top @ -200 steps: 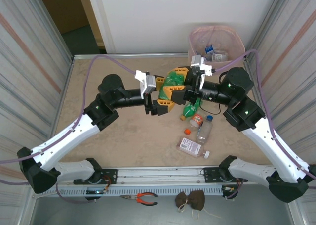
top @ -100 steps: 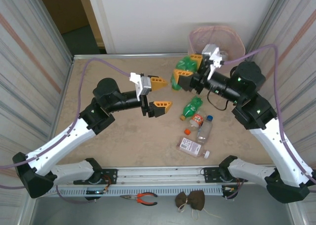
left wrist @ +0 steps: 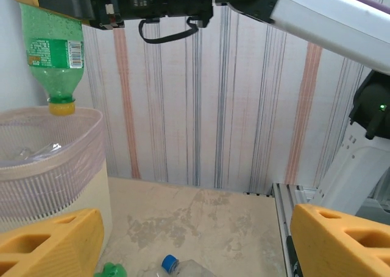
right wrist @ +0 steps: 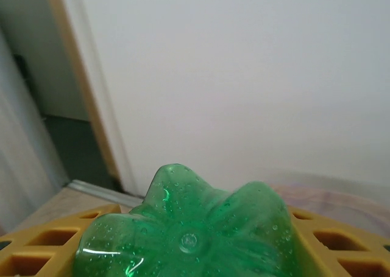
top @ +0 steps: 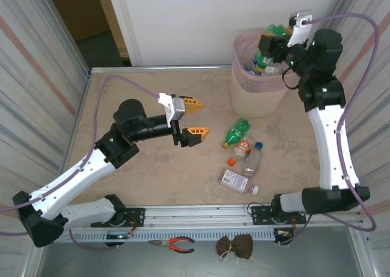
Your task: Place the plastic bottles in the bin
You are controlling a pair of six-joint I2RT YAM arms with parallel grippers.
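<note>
Hanging cap-down from the clamped right gripper (top: 269,41), a green bottle (left wrist: 53,52) sat directly above the bin (top: 256,100); the drop was judged in hand, calling next for spreading those jaws. The left gripper (top: 196,117) stood wide and empty over the worktop (top: 152,167), near the remaining bottles (top: 244,149).

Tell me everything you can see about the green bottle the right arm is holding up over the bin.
The green bottle is translucent green plastic, beaded with droplets or bubbles. It has a green label with white print and a barcode, and a yellow cap. It hangs upside down, cap lowest, over the pink-lined mouth of the bin. The right gripper clamps it near its lobed, petal-shaped base between yellow fingers; nothing else touches it.
</note>
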